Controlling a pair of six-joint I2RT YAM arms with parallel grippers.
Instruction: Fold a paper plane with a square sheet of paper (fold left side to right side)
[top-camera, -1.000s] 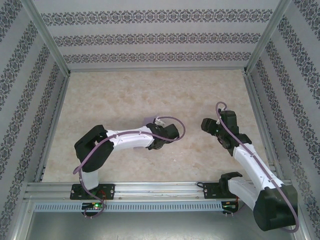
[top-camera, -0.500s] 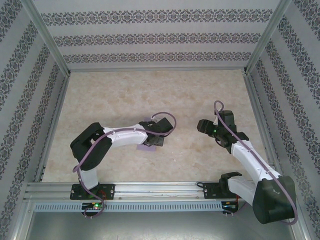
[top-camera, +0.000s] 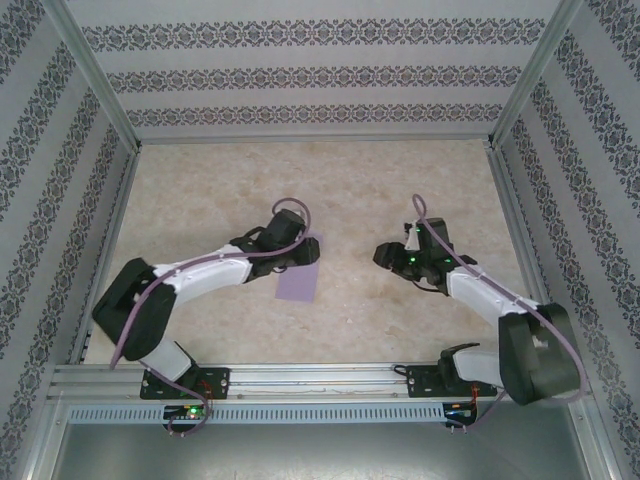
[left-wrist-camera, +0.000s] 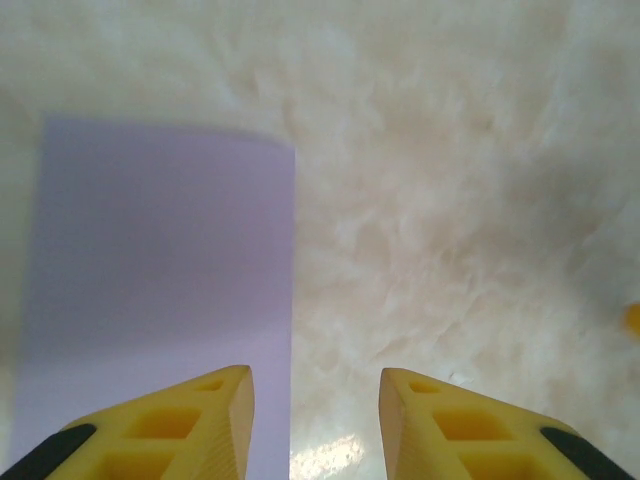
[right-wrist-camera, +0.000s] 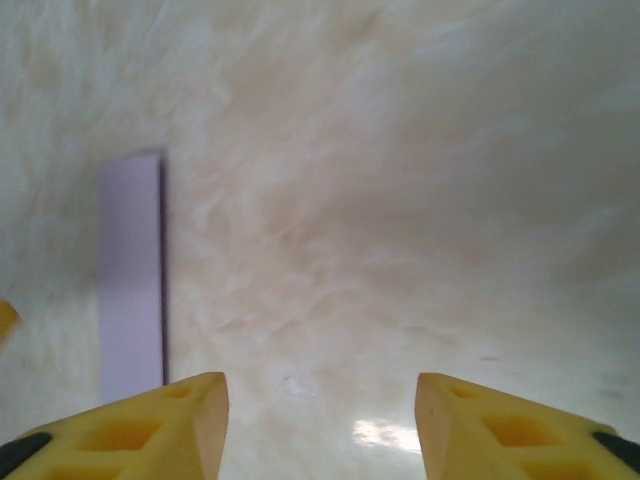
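In the left wrist view the left hand is cut off by the lower frame edge. We see just the tips of its two yellow fingers, spread apart with nothing but the edge of a lavender sheet and bare desk in the gap. The finger on the left of the picture overlaps the lavender sheet of paper; we cannot tell whether it touches the paper or hangs above it. The sheet lies flat on the desk, its left side blurred and its near edge beyond the lower frame edge. A small yellow blur sits at the right frame edge, too cropped for us to identify.

The right hand is likewise cropped to two yellow fingertips, spread wide over the marbled desk and pinching nothing. To its left the sheet appears as a narrow strip.

From above, the left arm stretches low and to the right across the desk. Its wrist hides the fingers and covers the upper left corner of the sheet, which lies near the desk's middle and looks taller than wide. The right arm bends inward, its hand pointing left toward the sheet with bare desk between them.
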